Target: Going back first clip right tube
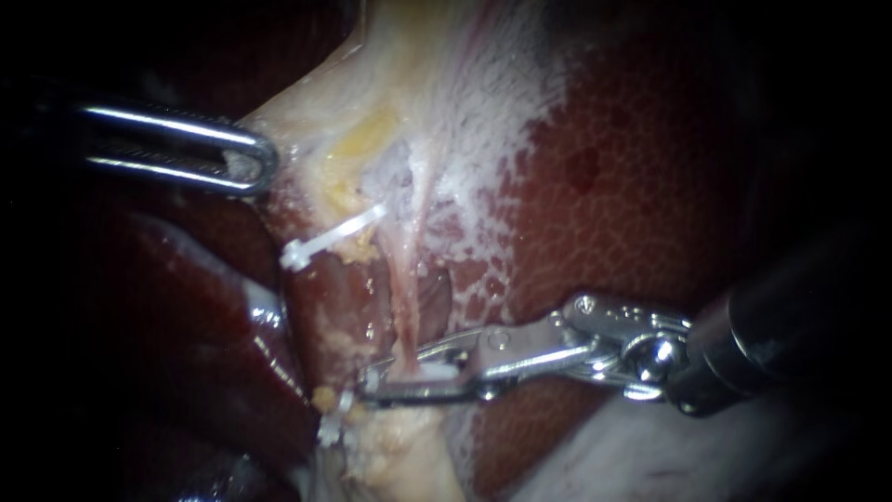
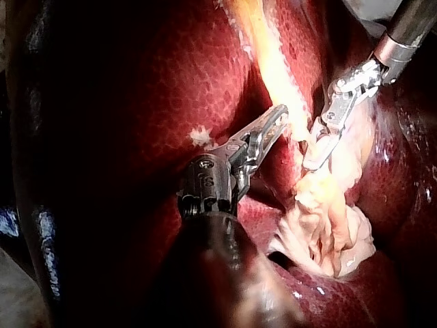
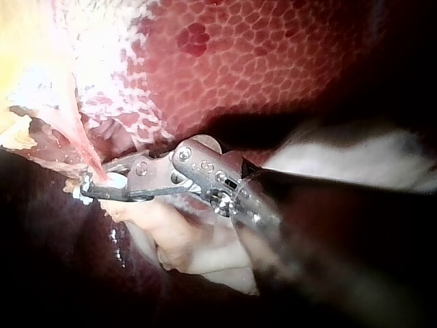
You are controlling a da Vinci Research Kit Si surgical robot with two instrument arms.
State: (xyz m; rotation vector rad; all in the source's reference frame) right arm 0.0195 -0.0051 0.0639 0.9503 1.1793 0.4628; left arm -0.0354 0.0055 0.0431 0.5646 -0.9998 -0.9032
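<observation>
Two instruments at work, and the right tube is caught in the right one's jaws.
Left instrument (image 1: 260,167), upper left, has its jaws pinched together on pale tissue (image 1: 307,121). Next, a slanted clip (image 1: 330,237) lies on the tissue. Then the right tube (image 1: 407,288) drops into the right instrument (image 1: 381,381), whose jaws are nearly closed, clamping a white clip (image 1: 435,370) round it, with liver (image 1: 632,186) beyond.

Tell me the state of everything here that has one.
left instrument: shut on pale tissue
right instrument: shut on tube clip
tube clip: set across right tube
upper clip: closed, free of both instruments
right tube: taut, uncut
</observation>
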